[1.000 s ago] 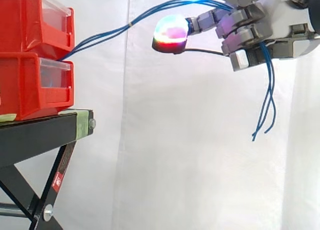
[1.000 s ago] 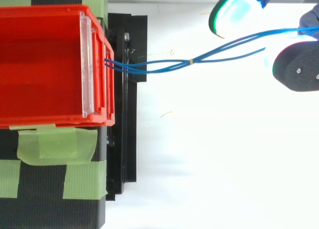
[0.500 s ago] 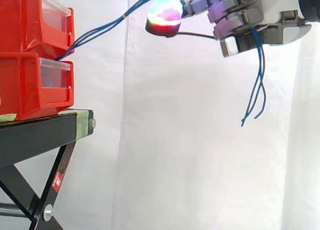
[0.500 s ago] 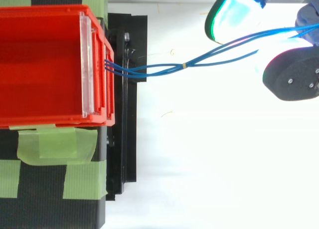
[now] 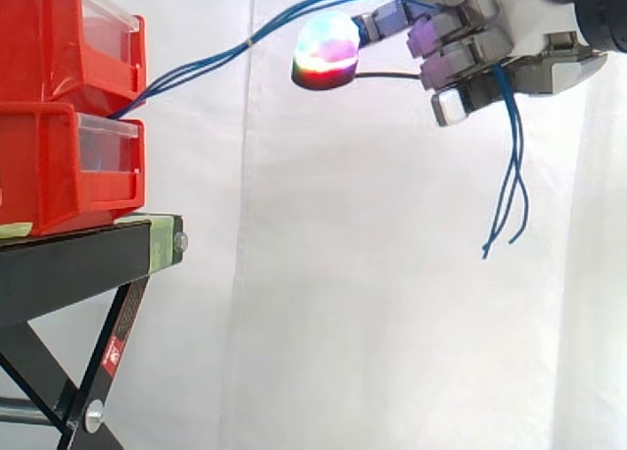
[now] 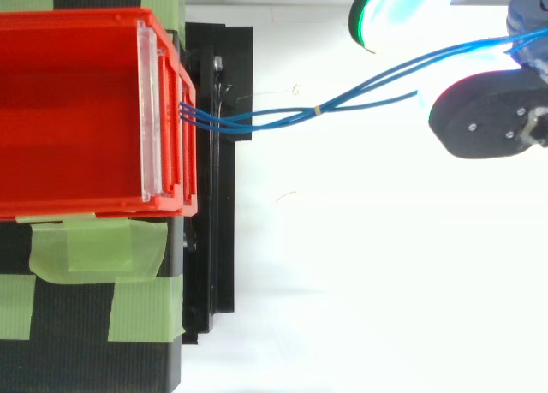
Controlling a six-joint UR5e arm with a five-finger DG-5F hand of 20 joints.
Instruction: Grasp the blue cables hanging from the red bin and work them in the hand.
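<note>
Hand (image 5: 509,48) high at right, fingers curled round the cables (image 6: 317,112) and clamping them. Cables leave the lower bin of 2 stacked at left and rise rightward in a shallow arc into the hand. Loose ends dangle below the palm. Grasp looks done. Left, by my read: working the strands between the fingers without dragging the bin.

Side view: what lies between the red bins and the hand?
Only the blue cables, which rise from the red bins to the hand that grips them. Behind them is the white curtain. The top view agrees.
</note>
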